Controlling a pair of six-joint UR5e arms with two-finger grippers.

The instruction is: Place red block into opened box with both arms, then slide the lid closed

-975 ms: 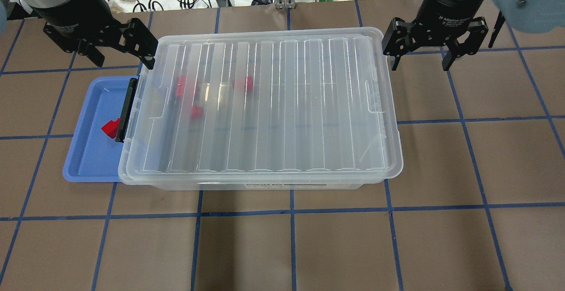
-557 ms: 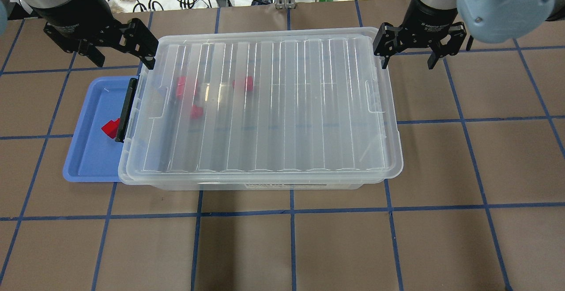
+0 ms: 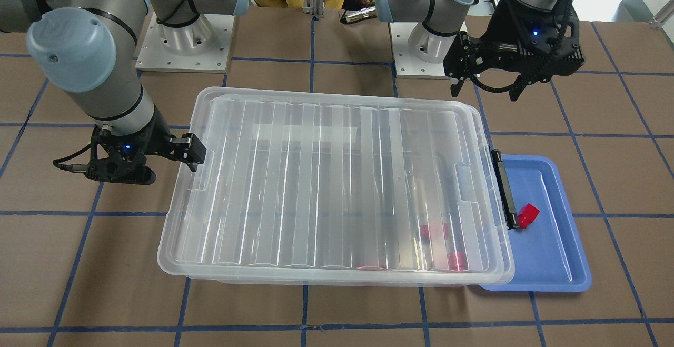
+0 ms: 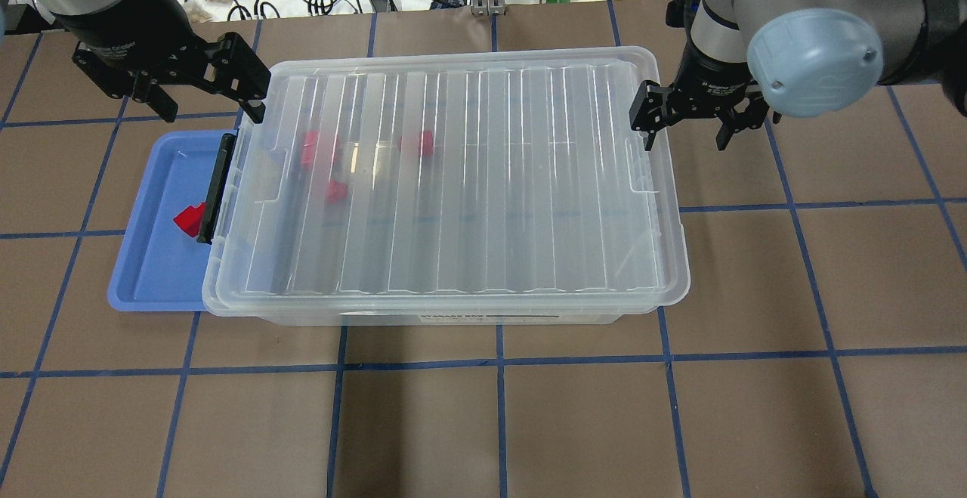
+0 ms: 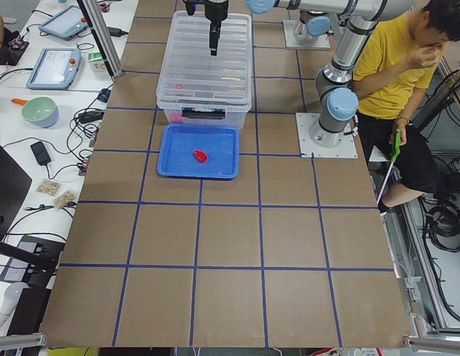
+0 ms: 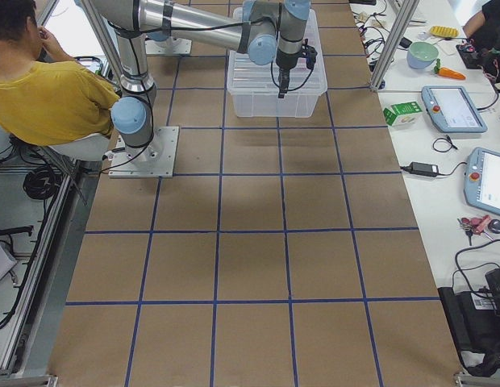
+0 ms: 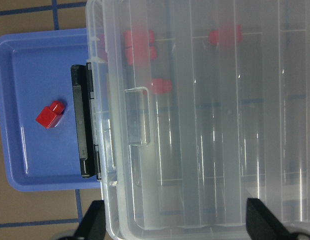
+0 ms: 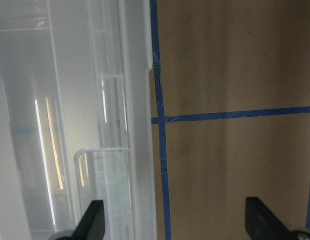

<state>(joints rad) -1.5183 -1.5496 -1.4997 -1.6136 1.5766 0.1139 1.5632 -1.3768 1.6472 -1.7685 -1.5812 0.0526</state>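
Your right claw (image 4: 684,124) stood open and empty at the box's (image 4: 491,317) right short end, toward its far corner. One finger (image 4: 644,116) was over the lid's (image 4: 468,180) rim and the other was out past the box, over the table (image 4: 831,279). I'd judge it was put there to push the lid along the box toward the latch (image 4: 215,188) end, since the lid covered the box but seemed to sit slightly off toward that right end. Your left claw (image 4: 210,101) was open and empty too, at the box's far left corner, apparently kept clear of the lid's path. Three red shapes (image 4: 336,192) showed blurred through the lid near the box's left end. One red block (image 4: 190,218) lay outside the box on the tray (image 4: 151,271), just beside the latch. A second before, the right claw had been beyond the box's far right corner. It had since come in along the right end until its inner finger overlapped the lid, and the arm's blue elbow cap (image 4: 812,63) had swung in above it. The left claw, lid and blocks had not shifted.
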